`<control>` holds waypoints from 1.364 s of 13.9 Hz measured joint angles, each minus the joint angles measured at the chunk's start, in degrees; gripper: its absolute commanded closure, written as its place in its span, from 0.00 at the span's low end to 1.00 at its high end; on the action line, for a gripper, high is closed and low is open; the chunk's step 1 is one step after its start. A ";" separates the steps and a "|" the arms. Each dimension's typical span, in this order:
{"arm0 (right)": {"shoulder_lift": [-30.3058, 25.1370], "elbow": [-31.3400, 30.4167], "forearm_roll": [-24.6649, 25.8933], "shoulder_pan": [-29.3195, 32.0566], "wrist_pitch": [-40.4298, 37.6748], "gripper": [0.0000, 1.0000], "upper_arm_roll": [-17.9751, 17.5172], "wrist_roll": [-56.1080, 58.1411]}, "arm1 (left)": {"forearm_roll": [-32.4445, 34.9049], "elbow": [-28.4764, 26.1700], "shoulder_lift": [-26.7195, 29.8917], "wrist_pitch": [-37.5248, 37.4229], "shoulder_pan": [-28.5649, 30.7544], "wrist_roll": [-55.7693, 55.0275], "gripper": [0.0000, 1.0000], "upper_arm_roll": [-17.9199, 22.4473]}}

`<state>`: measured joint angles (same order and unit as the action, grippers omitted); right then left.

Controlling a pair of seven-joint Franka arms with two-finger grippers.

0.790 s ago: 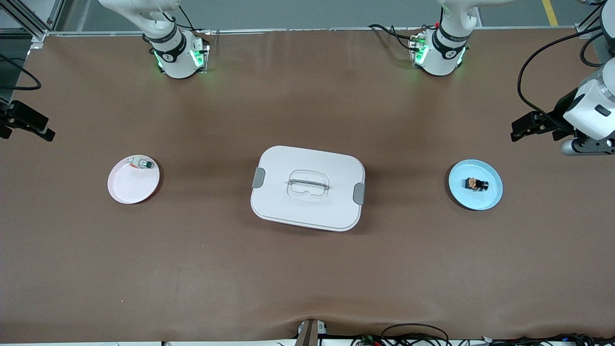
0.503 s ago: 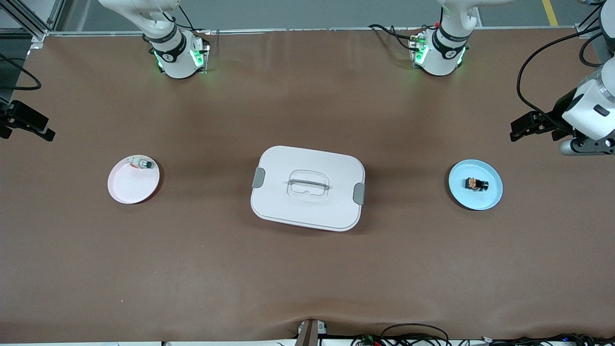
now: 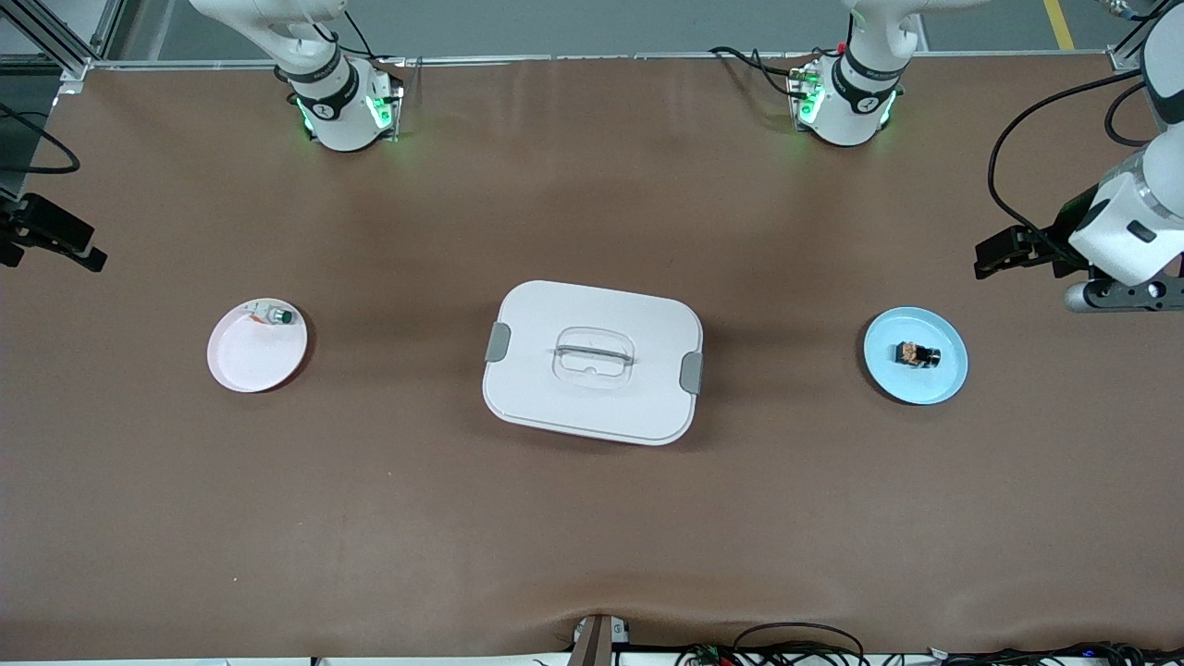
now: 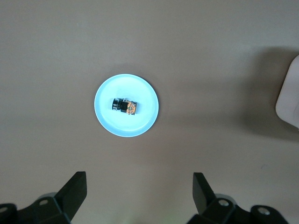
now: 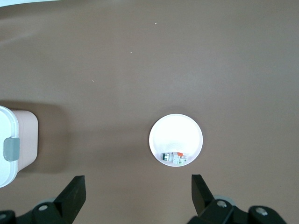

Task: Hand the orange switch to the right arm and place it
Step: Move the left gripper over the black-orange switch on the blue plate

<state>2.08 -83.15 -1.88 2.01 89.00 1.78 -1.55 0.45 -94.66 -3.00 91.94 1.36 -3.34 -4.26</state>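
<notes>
The orange switch (image 3: pixel 917 353), a tiny black block with an orange-tan middle, lies on a light blue plate (image 3: pixel 953 372) toward the left arm's end of the table. My left gripper (image 3: pixel 1006 252) hangs open and empty over bare table beside that plate. In the left wrist view the switch (image 4: pixel 124 107) and its plate (image 4: pixel 105 117) lie well ahead of the open left gripper (image 4: pixel 138 179). My right gripper (image 3: pixel 55 242) waits at the right arm's end of the table. It is open with nothing in it, as the right wrist view shows (image 5: pixel 138 182).
A white lidded box (image 3: pixel 592 363) with grey clips and a handle stands mid-table. A pale pink plate (image 3: pixel 242 365) toward the right arm's end carries a silvery button with a green cap (image 3: pixel 275 315). Brown table lies bare around them.
The left arm has shifted a little toward the blue plate. The right arm, switch, plates and box have not moved.
</notes>
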 measured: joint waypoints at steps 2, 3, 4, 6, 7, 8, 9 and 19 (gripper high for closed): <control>0.00 0.00 0.00 0.00 0.00 0.00 0.00 0.00 | 0.00 -1.30 -0.01 0.31 0.06 1.18 0.00 0.00; 0.00 0.00 0.00 0.00 0.00 0.00 0.00 0.00 | 0.00 -1.97 -0.01 0.74 0.14 2.03 0.00 0.01; 0.00 0.00 0.00 0.00 0.00 0.00 0.00 0.00 | 0.00 -2.76 0.00 1.55 0.36 2.96 0.00 0.02; 0.00 -0.02 0.00 0.00 0.01 0.00 0.01 0.00 | 0.00 -4.77 0.02 3.79 1.54 5.94 0.00 0.05; 0.00 -0.03 0.00 0.00 0.01 0.00 0.02 0.00 | 0.00 -6.01 0.05 5.03 2.07 7.12 0.00 0.10; 0.00 -0.03 0.00 0.00 0.02 0.00 0.02 0.00 | 0.00 -7.41 0.09 6.69 2.43 7.84 0.00 0.14; 0.00 -0.04 0.00 0.00 0.02 0.00 0.02 0.00 | 0.00 -9.13 0.20 8.93 2.73 8.04 0.00 0.14; 0.00 -0.08 -0.03 0.00 -0.01 0.00 -0.04 0.00 | 4.93 -31.88 1.19 36.97 3.91 8.92 0.00 0.14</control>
<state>2.08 -83.23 -1.90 2.00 88.99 1.74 -1.55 5.37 -126.54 -1.81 128.91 5.26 5.58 -4.12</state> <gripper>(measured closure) 0.000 0.000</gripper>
